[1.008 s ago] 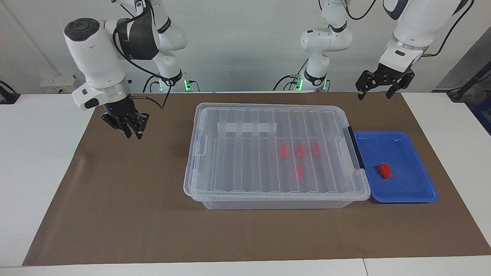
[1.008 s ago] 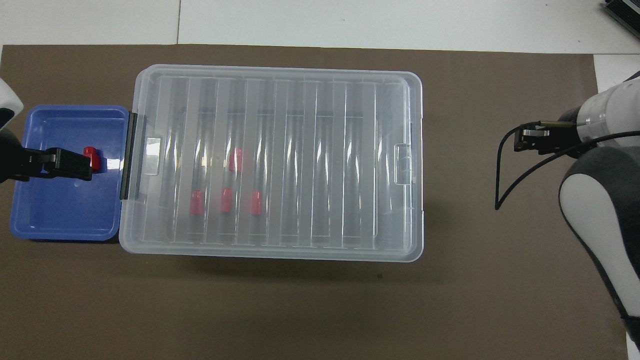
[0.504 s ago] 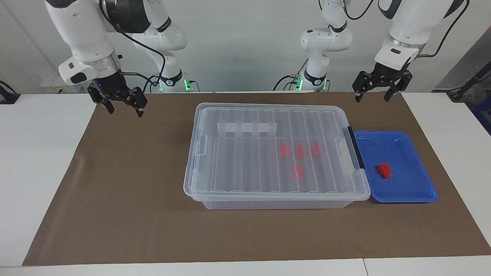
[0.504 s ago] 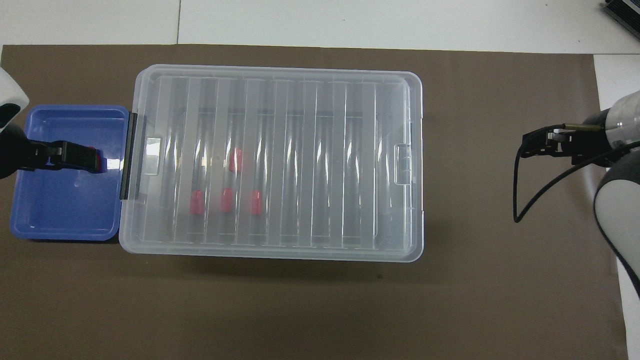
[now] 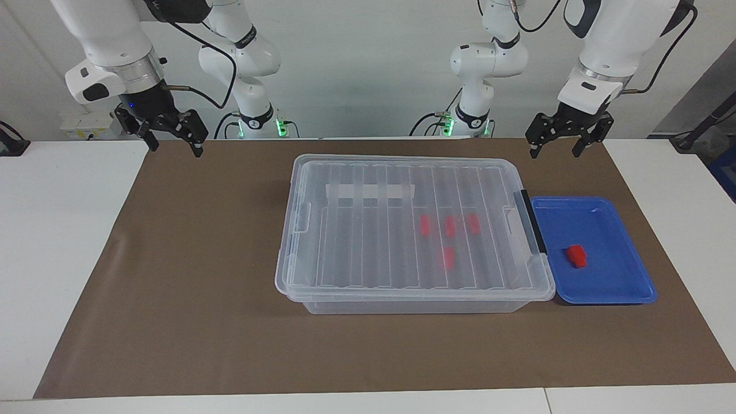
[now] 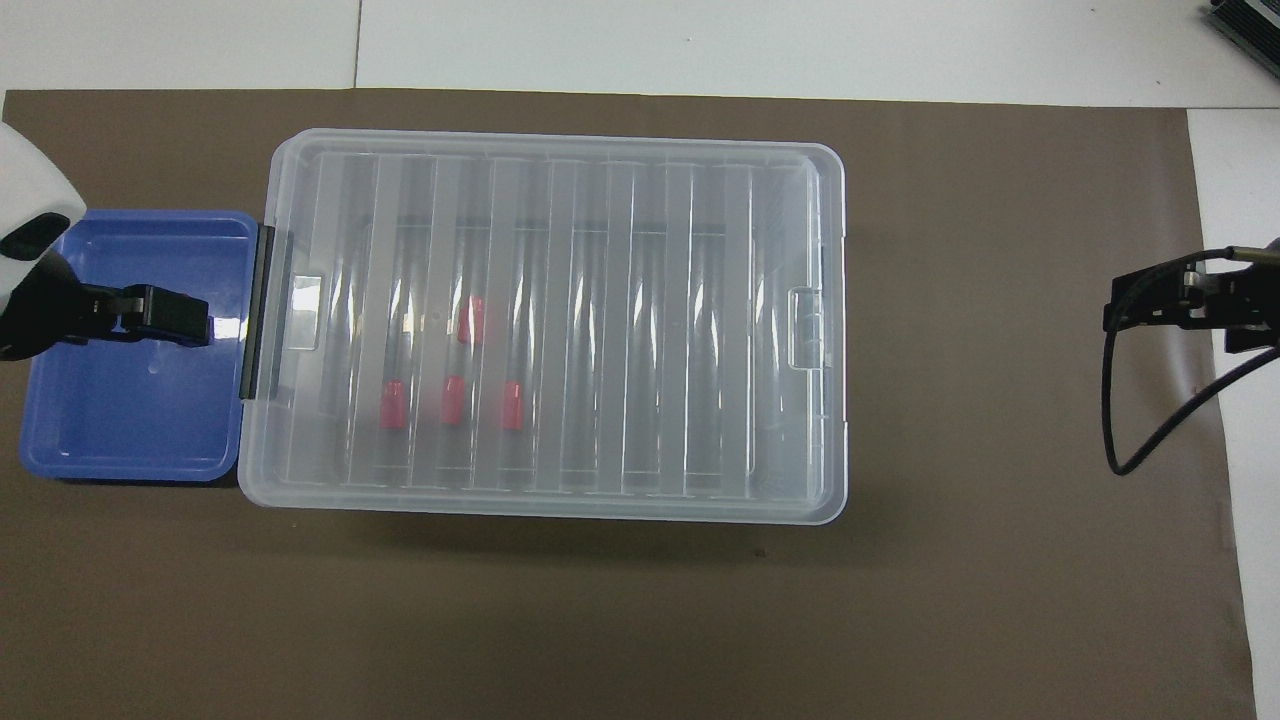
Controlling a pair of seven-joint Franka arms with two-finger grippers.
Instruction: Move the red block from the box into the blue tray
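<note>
From overhead, the small bright-red oblong plastic block (image 5: 575, 256) is hidden under the raised left hand (image 6: 165, 315); only the facing view shows it, lying loose on the floor of the shallow glossy blue plastic tray (image 5: 627, 290), toward the tray's edge nearest the box. Four more red blocks (image 5: 448, 227) show only as blurred shapes through the ribbed clear lid of the large transparent plastic box (image 5: 322, 287), which is closed, with a black latch (image 5: 532, 224) at the tray end and a whitish tape strip (image 5: 370, 191) on top. The tray sits just beside that end of the box.

The left hand (image 5: 556, 148) hangs empty with fingers apart, above the blue tray, at the left arm's end. The right hand (image 5: 171, 146) also hangs spread and empty over the mat's side edge at the right arm's end; overhead, it is cut off at the frame's side. Bare mat lies all around the box, widest toward the right arm's end of the tabletop (image 5: 52, 259).
</note>
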